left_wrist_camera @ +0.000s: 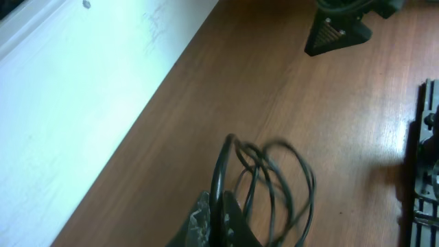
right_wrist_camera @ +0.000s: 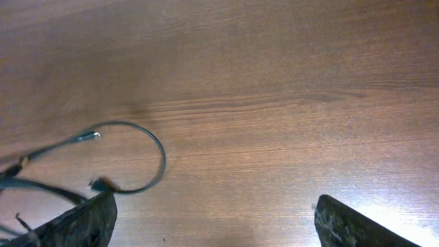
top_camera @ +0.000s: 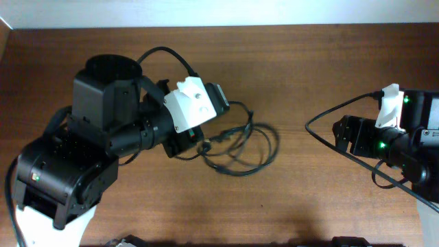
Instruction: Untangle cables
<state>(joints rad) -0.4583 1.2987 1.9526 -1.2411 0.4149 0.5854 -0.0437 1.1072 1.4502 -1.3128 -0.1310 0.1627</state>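
Two black robot arms work over a brown wooden table (top_camera: 309,68). The left gripper (left_wrist_camera: 216,209), just left of the table's middle, is clenched on one strand of the thin black cables (top_camera: 236,145), which hangs in the air from its fingers. The right gripper (right_wrist_camera: 212,230) hangs near the table's right edge, fingers spread wide and empty, while the cables hang in loose overlapping loops above the table's middle.

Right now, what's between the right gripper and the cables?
Overhead, between right gripper and cables: bare table, plus the arm's own black wire.
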